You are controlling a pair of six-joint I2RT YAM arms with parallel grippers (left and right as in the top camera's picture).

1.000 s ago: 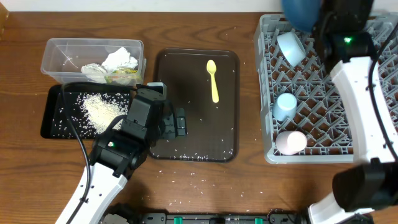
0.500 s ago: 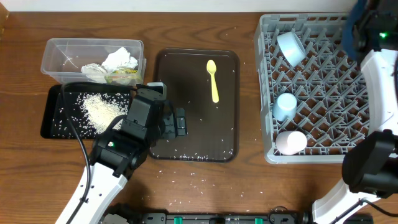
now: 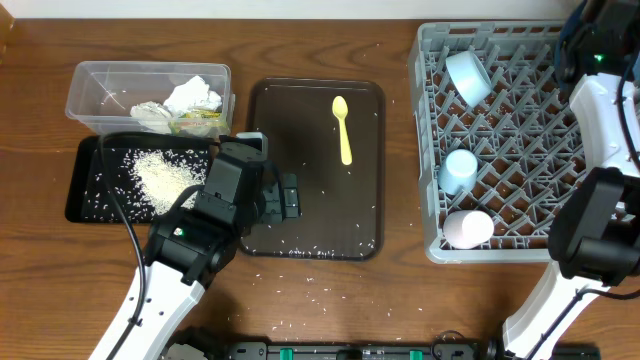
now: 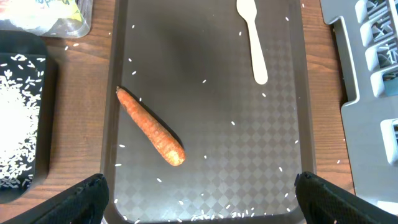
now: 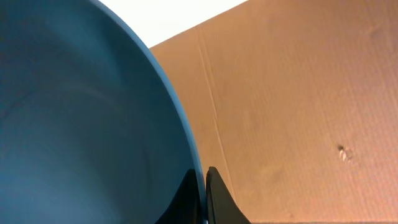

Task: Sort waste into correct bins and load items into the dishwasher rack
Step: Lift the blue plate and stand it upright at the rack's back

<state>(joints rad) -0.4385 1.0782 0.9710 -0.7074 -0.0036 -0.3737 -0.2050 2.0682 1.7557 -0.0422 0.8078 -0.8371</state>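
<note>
My left gripper (image 4: 200, 199) is open above the near end of the dark brown serving tray (image 3: 365, 225); it also shows overhead (image 3: 290, 197). An orange carrot (image 4: 151, 126) lies on the tray ahead of the fingers, hidden overhead by the arm. A yellow spoon (image 3: 343, 128) (image 4: 254, 37) lies at the tray's far end. My right gripper (image 5: 203, 196) is shut on the rim of the large dark blue bowl (image 5: 81, 124), raised at the far right edge of the overhead view. The grey rack (image 3: 520, 150) holds a light blue bowl, a light blue cup and a pink cup (image 3: 468, 229).
A clear tub (image 3: 100, 85) holds crumpled napkins (image 3: 190, 100) with food scraps. A black tray (image 3: 85, 195) in front of it holds a rice pile (image 3: 165, 178). Loose rice grains (image 3: 310, 290) dot the serving tray and table. Cardboard (image 5: 298, 106) fills the right half of the right wrist view.
My right arm has swung the dark blue bowl from above the rack's far left to the far right edge of view. The left arm has not moved.
</note>
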